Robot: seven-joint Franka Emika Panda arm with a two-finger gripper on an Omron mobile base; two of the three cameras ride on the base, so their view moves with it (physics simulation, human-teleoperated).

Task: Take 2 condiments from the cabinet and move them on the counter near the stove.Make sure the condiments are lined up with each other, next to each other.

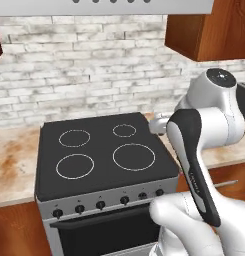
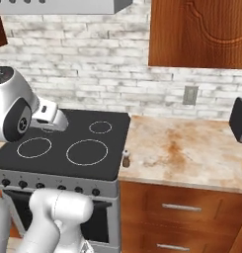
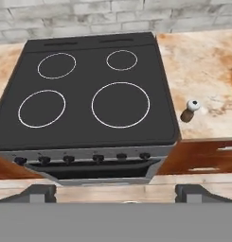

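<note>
A small dark-brown shaker (image 2: pixel 126 159) with a pale cap stands upright on the beige counter (image 2: pixel 186 148), close to the stove's right edge. From the hand view, the shaker (image 3: pixel 190 110) sits right of the black stove (image 3: pixel 89 94), on the counter (image 3: pixel 205 61). My gripper (image 3: pixel 116 191) hovers high over the stove's front, open, with nothing between its fingertips (image 3: pixel 39 193). It is well apart from the shaker. The reddish-brown cabinet (image 2: pixel 196 32) hangs on the wall above the counter. The stove (image 1: pixel 99 150) has four white rings and a row of black knobs.
A dark appliance (image 2: pixel 238 120) stands at the counter's far right. A wall outlet (image 2: pixel 190 95) sits on the white brick backsplash. Wooden drawers (image 2: pixel 181 207) with silver handles run under the counter. A range hood (image 1: pixel 139 5) hangs above the stove.
</note>
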